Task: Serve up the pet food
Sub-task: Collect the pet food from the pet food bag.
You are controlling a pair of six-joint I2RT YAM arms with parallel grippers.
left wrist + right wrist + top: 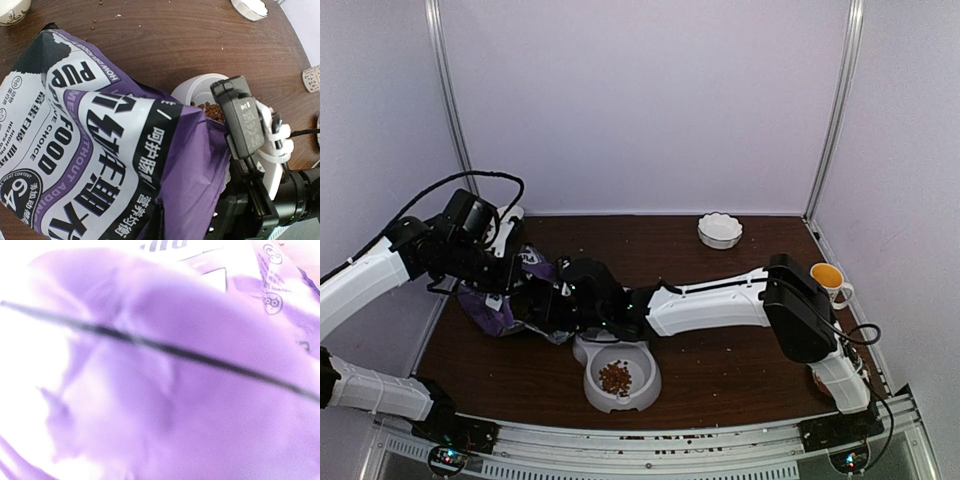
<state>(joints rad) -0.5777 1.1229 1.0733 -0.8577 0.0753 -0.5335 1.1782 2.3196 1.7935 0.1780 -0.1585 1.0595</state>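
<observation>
L gripper [505, 288] is clamped on the floppy purple printed puppy-food bag [190, 165]; R gripper [558, 308] is buried at the bag's mouth and I can't tell if it's apart or together. Small reddish-brown kibble pellets [614, 377] sit in the near well of the grey double bowl [650, 385]. If the bag sags, more prob spills onto the brown wooden table [720, 370].

A dark brown wooden counter [720, 370] is seen. A grey double bowl [650, 388] is set near its front edge at the centre, with kibble [615, 377] in the nearer compartment. A white scalloped dish [719, 230] is placed at the back just right of centre, a mug [830, 280] at the right edge, and stray pellets [93, 27] are scattered further back.
</observation>
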